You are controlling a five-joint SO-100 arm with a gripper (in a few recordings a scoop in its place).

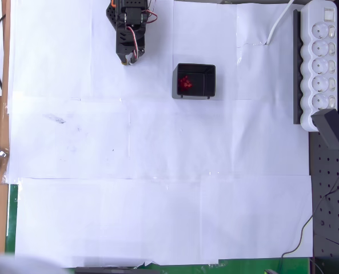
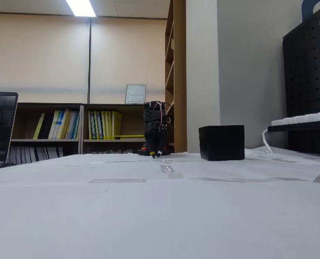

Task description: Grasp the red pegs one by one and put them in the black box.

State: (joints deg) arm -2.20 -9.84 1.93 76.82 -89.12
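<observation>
My table (image 1: 158, 217) is papered over in white sheets, taped at the seams, with green matting at its six o'clock edge in the overhead view. At three o'clock lies a white power strip (image 1: 320, 63) beside a black perforated board (image 1: 332, 194). In the fixed view, a beige wall (image 2: 46, 59) faces me, a ceiling light (image 2: 81, 7) glowing at eleven o'clock. Low bookshelves (image 2: 68, 127) hold coloured books, a framed sheet (image 2: 135, 93) standing on top. A tall wooden shelf (image 2: 177, 70) rises at twelve o'clock.
</observation>
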